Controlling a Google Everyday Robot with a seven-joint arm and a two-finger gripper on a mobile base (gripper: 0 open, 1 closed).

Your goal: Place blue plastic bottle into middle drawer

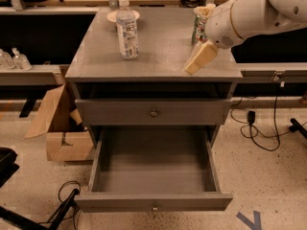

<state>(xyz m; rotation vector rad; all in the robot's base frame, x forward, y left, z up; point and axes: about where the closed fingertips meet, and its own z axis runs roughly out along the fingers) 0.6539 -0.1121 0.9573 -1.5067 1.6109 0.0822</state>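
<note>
The blue plastic bottle [127, 30], clear with a white cap and a pale blue-and-white label, stands upright on the left of the grey cabinet top [158, 56]. The middle drawer [153, 202] is pulled fully out below and is empty. My gripper [194, 40] is over the right side of the top, far from the blue bottle. Its beige fingers [199, 59] are spread, with the green-label bottle [198, 28] partly hidden behind them. It holds nothing.
The upper knobbed drawer [154, 112] is shut. A white plate [115, 16] lies behind the blue bottle. An open cardboard box [62, 128] sits on the floor to the left, and cables [259, 128] lie to the right. Small bottles [12, 59] stand on a left shelf.
</note>
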